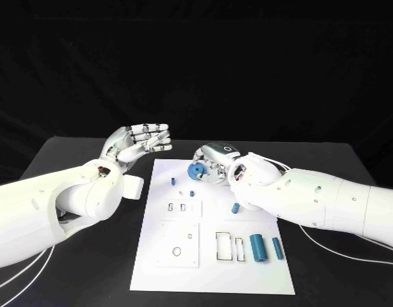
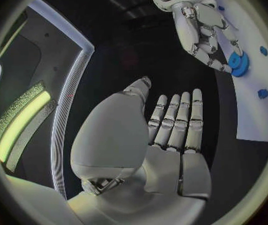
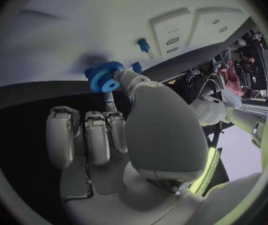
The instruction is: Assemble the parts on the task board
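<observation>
The white task board [image 1: 210, 256] lies in the middle of the black table. My right hand [image 1: 221, 162] hovers over the board's far end and pinches a blue gear [image 1: 196, 171] between thumb and finger; the gear [image 3: 105, 77] sits just above the board [image 3: 77, 30]. My left hand [image 1: 142, 141] is raised off the board's far left corner, holding nothing, with its fingers [image 2: 174, 122] stretched out. From the left wrist, the right hand [image 2: 206, 30] and the gear [image 2: 238, 63] show over the board [image 2: 253, 115].
Small blue pegs [image 1: 175, 181] [image 1: 191, 192] [image 1: 236, 207] stand on the board near the right hand. Two blue cylinders [image 1: 257, 247] [image 1: 278, 248] lie beside rectangular slots at the near right. Raised white plates [image 1: 177, 248] with holes occupy the board's near left.
</observation>
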Tool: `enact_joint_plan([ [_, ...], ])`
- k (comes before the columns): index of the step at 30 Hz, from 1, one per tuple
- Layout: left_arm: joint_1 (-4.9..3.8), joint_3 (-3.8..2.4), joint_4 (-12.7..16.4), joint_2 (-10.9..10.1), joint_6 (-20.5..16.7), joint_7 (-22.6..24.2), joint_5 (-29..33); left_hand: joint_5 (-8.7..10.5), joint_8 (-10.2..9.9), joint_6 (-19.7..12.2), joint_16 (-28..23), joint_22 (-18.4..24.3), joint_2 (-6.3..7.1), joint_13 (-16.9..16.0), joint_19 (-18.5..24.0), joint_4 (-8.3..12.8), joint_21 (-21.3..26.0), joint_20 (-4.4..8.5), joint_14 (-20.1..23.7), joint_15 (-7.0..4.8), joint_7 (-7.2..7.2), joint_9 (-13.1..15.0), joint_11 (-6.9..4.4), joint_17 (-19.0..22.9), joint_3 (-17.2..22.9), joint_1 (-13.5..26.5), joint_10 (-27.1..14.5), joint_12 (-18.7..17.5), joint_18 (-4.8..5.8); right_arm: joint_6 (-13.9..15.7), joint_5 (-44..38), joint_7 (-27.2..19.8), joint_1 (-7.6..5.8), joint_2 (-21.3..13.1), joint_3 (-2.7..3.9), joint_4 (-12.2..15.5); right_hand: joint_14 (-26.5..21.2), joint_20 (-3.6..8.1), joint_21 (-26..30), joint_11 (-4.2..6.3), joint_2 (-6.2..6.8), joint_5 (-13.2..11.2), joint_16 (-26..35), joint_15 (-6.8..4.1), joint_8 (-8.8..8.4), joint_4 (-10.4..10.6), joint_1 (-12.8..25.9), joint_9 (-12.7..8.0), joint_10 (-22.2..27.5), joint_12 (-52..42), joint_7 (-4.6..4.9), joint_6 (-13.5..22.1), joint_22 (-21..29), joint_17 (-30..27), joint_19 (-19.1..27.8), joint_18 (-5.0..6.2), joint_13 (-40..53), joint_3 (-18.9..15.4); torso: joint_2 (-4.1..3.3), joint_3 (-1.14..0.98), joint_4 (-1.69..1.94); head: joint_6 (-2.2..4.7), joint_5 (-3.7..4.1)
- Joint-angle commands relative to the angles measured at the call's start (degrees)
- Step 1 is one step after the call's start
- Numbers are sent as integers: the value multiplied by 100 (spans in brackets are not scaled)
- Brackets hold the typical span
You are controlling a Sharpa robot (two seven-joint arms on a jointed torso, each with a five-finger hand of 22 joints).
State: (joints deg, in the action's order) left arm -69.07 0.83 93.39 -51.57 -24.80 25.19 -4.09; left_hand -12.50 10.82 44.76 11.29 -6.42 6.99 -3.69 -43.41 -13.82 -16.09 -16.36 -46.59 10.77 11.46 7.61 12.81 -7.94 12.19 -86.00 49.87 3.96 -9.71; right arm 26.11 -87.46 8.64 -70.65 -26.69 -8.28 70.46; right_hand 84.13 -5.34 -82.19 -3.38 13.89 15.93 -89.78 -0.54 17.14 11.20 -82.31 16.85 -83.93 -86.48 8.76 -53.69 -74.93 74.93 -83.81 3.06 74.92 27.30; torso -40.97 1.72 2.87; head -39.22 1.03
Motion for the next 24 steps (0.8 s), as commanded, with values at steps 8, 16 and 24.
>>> enact_joint_plan([
  [8,-8,-5,-5,23,98,29,-24,26,-18,-6,-40,6,23,5,-9,-12,-2,-9,10,21,359,-1,2,-9,17,-32,-12,-29,-32,-123,-175,19,85,115,-17,-114,583,11,4,32,12,-54,-17,-34,-8,-6,118,76,-277,-19,-104,-240,-703,1488,-49,-66,1115,40,3,-8,-21,-28,-28],
  [16,-8,-5,-8,25,98,26,-24,26,-18,-6,-40,6,23,5,-9,-12,-2,-9,10,21,359,-1,2,-9,17,-32,-12,-29,-32,-134,-188,10,112,184,-26,-188,582,9,13,29,22,-72,-16,-32,-15,-17,150,75,-266,-8,-100,-227,-695,1482,-43,-63,1102,45,7,-7,-9,-33,-27],
  [24,-8,-5,-11,27,102,20,-24,26,-18,-6,-40,6,23,5,-9,-12,-2,-9,10,21,359,-1,2,-9,17,-32,-12,-29,-32,-166,-191,1,139,256,-34,-293,579,-4,40,5,60,-188,-12,-12,-68,-64,269,59,-221,39,-71,-143,-677,1468,-28,-58,1055,60,2,-7,-12,-24,-30],
])
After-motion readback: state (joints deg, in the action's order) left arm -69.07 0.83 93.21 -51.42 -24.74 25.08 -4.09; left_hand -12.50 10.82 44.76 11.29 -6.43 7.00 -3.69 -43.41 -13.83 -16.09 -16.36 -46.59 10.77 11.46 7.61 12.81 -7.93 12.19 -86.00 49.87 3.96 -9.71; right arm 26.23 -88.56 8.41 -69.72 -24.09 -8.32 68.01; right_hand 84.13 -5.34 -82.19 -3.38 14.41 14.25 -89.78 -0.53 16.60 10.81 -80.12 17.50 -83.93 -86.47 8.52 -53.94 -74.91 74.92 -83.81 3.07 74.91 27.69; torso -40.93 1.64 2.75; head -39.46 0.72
